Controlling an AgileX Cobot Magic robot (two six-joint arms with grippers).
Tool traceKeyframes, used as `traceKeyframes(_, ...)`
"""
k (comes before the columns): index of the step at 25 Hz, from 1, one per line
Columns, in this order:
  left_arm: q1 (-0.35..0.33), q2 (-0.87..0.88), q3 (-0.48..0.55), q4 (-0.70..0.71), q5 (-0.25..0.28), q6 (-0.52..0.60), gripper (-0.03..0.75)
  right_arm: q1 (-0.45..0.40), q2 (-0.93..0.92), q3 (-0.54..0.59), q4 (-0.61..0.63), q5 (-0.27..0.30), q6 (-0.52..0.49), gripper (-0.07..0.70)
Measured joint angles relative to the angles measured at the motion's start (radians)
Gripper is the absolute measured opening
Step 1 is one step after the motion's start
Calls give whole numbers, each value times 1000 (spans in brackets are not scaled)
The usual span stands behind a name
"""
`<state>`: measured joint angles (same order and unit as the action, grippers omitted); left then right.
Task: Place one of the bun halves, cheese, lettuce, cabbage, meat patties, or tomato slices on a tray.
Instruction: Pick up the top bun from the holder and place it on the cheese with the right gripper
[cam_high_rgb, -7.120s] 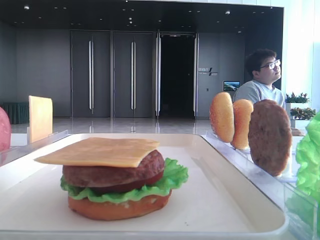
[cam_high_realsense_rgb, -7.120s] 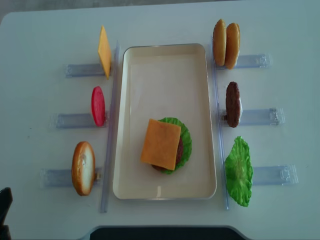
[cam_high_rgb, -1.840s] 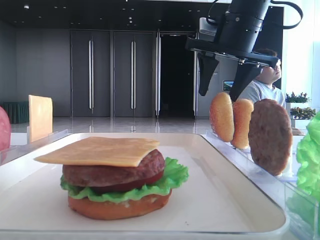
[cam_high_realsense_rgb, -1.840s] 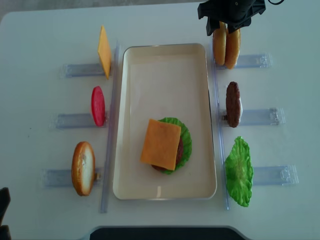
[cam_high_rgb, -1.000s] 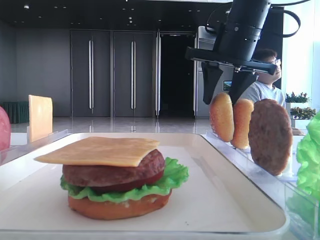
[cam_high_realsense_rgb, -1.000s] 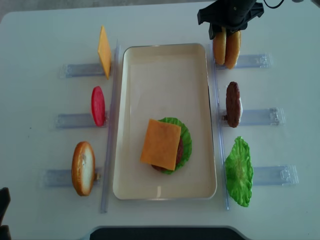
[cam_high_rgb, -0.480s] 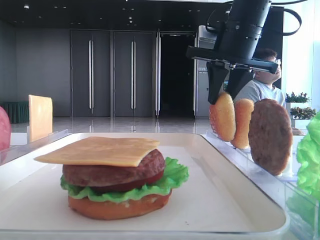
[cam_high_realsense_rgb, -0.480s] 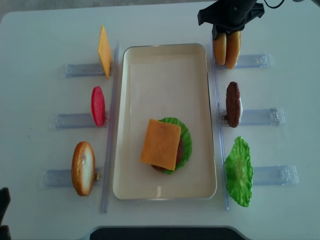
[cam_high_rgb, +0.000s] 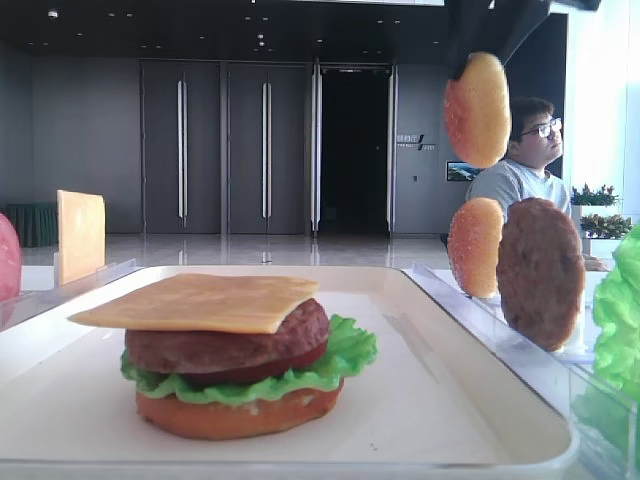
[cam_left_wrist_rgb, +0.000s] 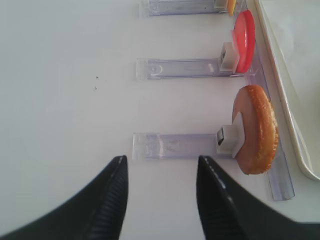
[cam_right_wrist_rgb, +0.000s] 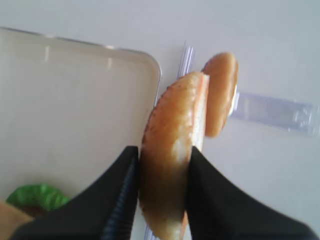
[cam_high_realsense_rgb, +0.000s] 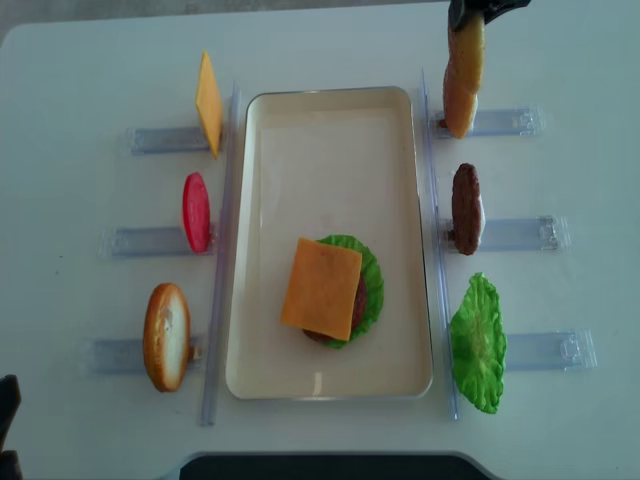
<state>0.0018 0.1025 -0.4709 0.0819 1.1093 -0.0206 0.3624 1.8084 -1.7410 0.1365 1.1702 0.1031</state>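
Your right gripper (cam_right_wrist_rgb: 162, 192) is clamped on a bun half (cam_right_wrist_rgb: 172, 150), held in the air above the tray's (cam_high_realsense_rgb: 330, 105) far right corner. Your left gripper (cam_left_wrist_rgb: 160, 200) hovers part-open over the desk's (cam_left_wrist_rgb: 60, 100) left side, holding nothing.

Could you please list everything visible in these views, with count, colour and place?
tray: one, white, centre of the table.
stacked burger: one; orange-brown bun bottom, green lettuce, red tomato, brown patty, yellow-orange cheese on top; on the tray.
bun top: one, golden-brown, lifted above its holder, held on edge.
bun in the right holder: one, golden-brown, standing on edge, far right.
meat patty: one, dark brown, right middle holder.
lettuce leaf: one, green, right near holder.
cheese slice: one, yellow-orange, left far holder.
tomato slice: one, red, left middle holder.
bun on the left: one, left near holder.
seated person: one, grey shirt, background.
right gripper: black, shut on the bun top.
left gripper: black, open above the table.
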Motion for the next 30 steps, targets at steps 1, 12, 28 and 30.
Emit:
traceKeyframes(1, 0, 0, 0, 0, 0, 0, 345, 6, -21, 0, 13, 27, 16, 202)
traceKeyframes(12, 0, 0, 0, 0, 0, 0, 345, 45, -311, 221, 48, 52, 92, 202)
traceKeyframes(28, 0, 0, 0, 0, 0, 0, 345, 170, -772, 864, 464, -110, -47, 197)
traceKeyframes(30, 0, 0, 0, 0, 0, 0, 345, 170, -752, 921, 602, -180, -168, 197)
